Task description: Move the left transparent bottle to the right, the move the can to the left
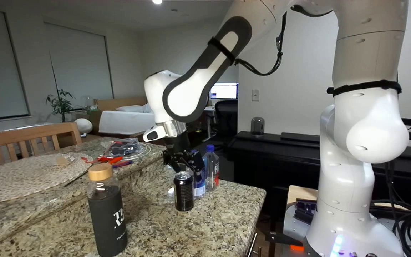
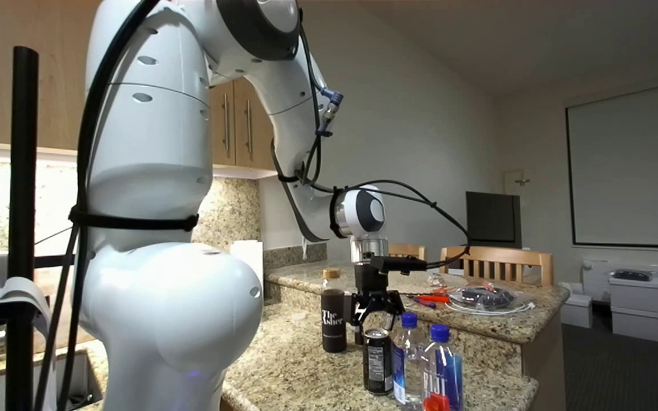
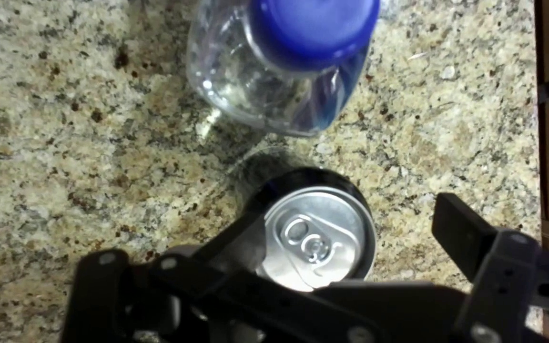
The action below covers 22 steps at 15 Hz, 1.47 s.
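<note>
The short black can (image 1: 184, 194) with a silvery top stands upright on the granite counter in both exterior views (image 2: 377, 365). My gripper (image 1: 188, 170) is open above it. In the wrist view the gripper (image 3: 350, 233) has one finger over the left edge of the can top (image 3: 320, 243), and the other stands apart to the right. Two clear bottles with blue caps stand upright close beside the can: one (image 2: 409, 362) next to it, the other (image 2: 442, 371) beyond. Which is the left transparent bottle I cannot tell. The wrist view shows one clear bottle (image 3: 274, 95).
A taller black bottle (image 1: 107, 217) with a wooden cap stands on the same counter, also in an exterior view (image 2: 333, 319). A raised granite ledge (image 2: 477, 325) runs alongside, bearing a woven mat (image 1: 30, 175), a plastic bag and red tools. The counter edge (image 1: 262, 200) is near the bottles.
</note>
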Each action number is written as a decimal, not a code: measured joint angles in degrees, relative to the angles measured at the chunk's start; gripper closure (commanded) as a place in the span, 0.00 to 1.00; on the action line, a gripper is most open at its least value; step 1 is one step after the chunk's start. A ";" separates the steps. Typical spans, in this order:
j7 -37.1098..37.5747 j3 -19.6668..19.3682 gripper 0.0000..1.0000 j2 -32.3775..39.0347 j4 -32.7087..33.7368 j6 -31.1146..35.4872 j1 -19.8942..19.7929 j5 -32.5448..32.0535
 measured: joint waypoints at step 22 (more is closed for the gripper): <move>-16.74 -0.39 0.62 1.84 -1.59 13.34 -3.70 10.62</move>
